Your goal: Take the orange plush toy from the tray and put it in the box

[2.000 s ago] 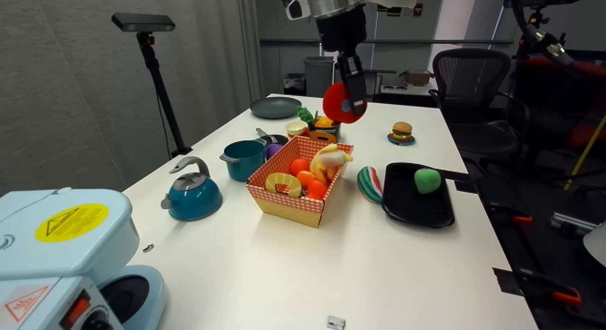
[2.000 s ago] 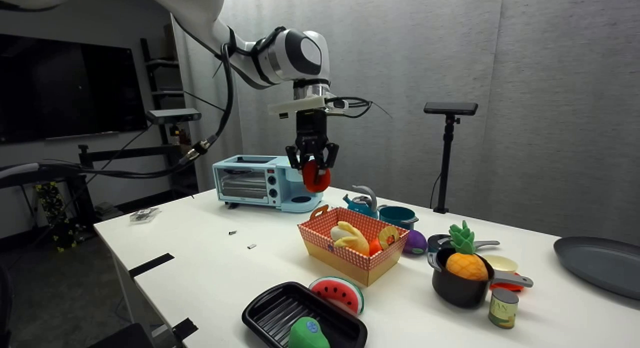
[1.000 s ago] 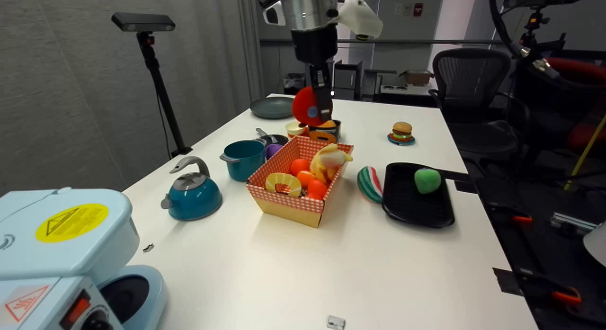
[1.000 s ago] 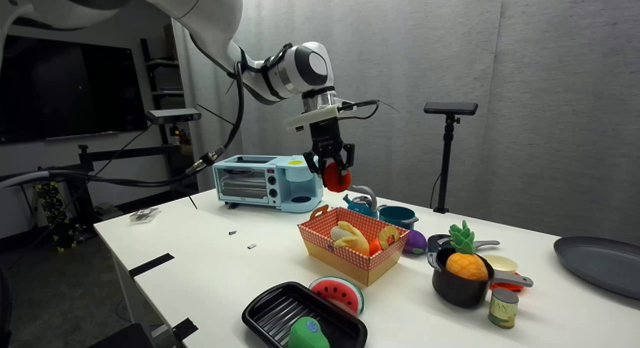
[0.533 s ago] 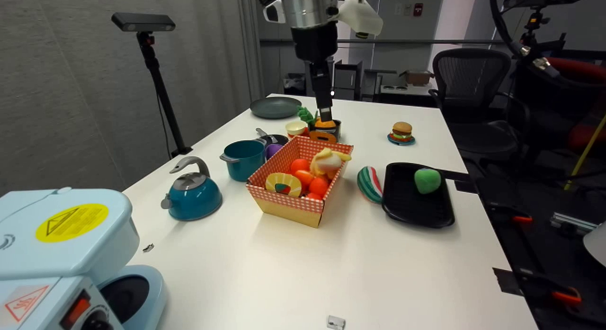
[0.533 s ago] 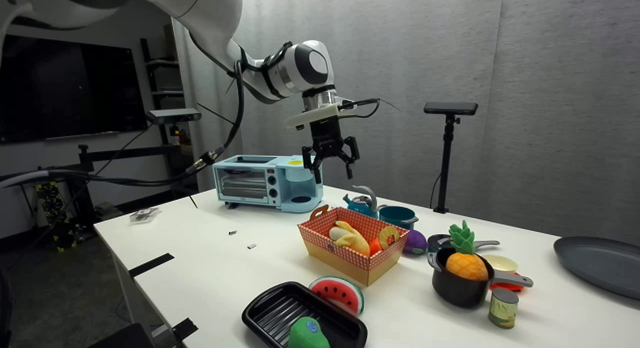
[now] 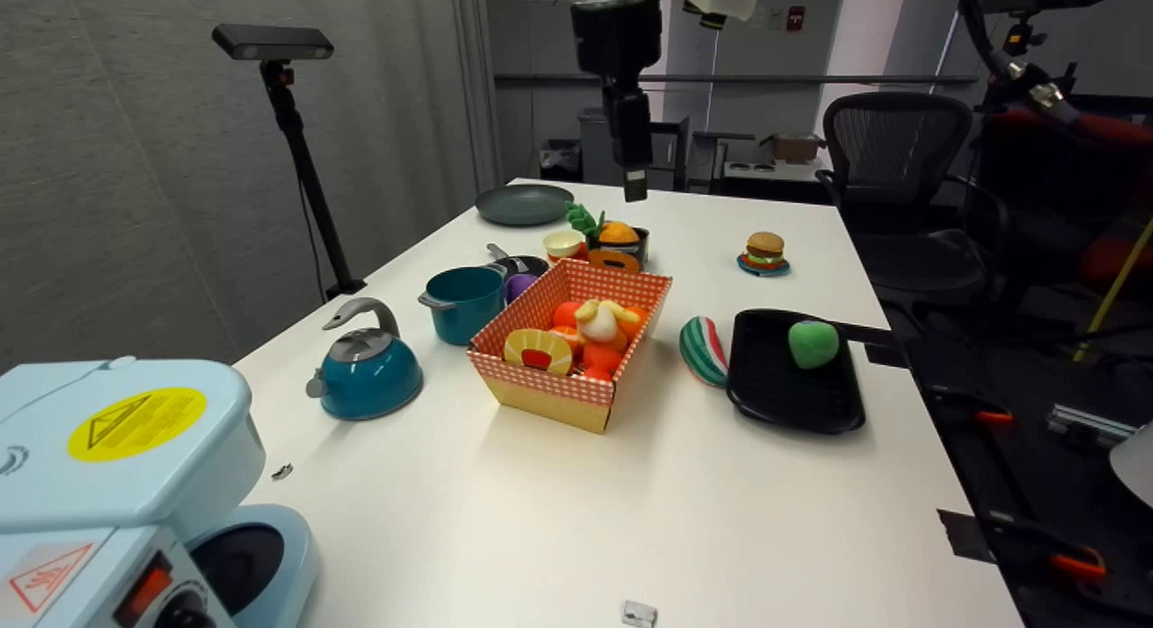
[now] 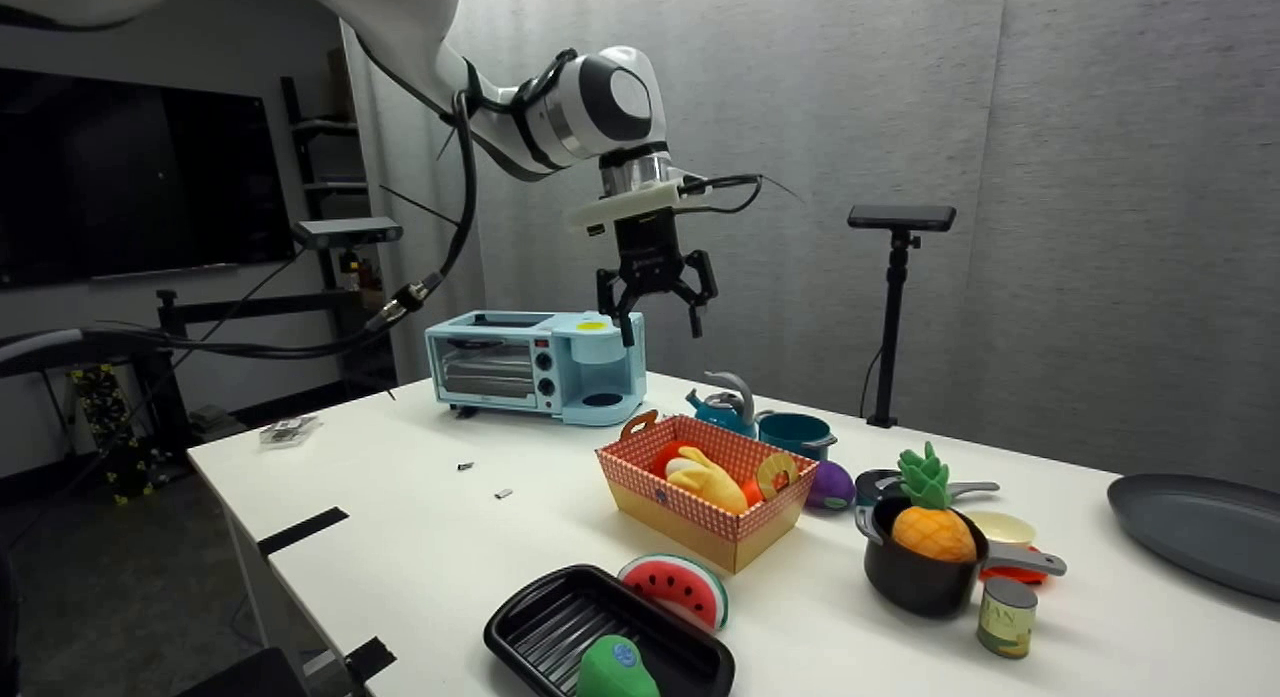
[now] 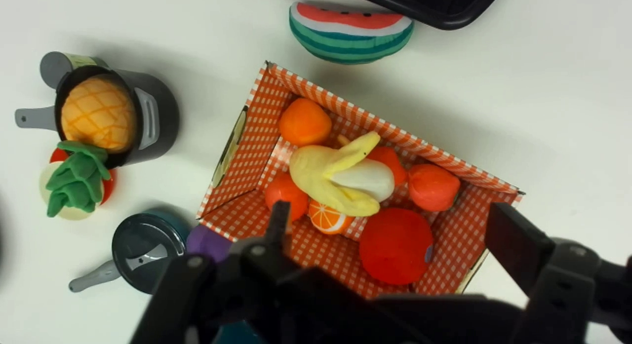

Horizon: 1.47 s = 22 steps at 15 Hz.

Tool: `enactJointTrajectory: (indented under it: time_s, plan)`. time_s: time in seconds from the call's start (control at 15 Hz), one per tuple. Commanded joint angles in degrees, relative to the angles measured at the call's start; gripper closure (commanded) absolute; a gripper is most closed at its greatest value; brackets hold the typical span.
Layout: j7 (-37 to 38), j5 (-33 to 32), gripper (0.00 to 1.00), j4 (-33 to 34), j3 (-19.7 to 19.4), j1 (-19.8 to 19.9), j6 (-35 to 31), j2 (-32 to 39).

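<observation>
Red and round, the toy (image 9: 395,246) lies in the box (image 7: 545,401); our tool (image 8: 662,333) hangs above the box, jaws spread, nothing held. We judge the placing done; next we need only lift away.

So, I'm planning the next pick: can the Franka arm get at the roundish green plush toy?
Probably yes: the empty jaws hang open, and nothing covers the green toy in the shallow black rectangular tray. The arm would first have to move across.
</observation>
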<state>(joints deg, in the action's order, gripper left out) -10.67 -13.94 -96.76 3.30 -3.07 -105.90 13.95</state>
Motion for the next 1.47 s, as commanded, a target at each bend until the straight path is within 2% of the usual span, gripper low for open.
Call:
enactJointTrajectory:
  time_s: [0.0, 0.2, 0.27, 0.53, 1.4]
  plan:
    - [-3.9, 2.3, 0.0, -4.3, -0.4, 1.3, 1.9, -6.0]
    - [-4.3, 2.6, 0.0, -6.1, -0.9, 1.8, 5.0, -8.8]
    - [-2.8, 1.0, 0.0, -3.3, -0.6, 1.1, 3.5, -5.5]
    - [-2.9, 1.2, 0.0, -4.9, -0.9, 1.3, 4.6, -7.4]
    - [-2.9, 1.2, 0.0, -5.3, -0.9, 1.3, 4.6, -7.4]
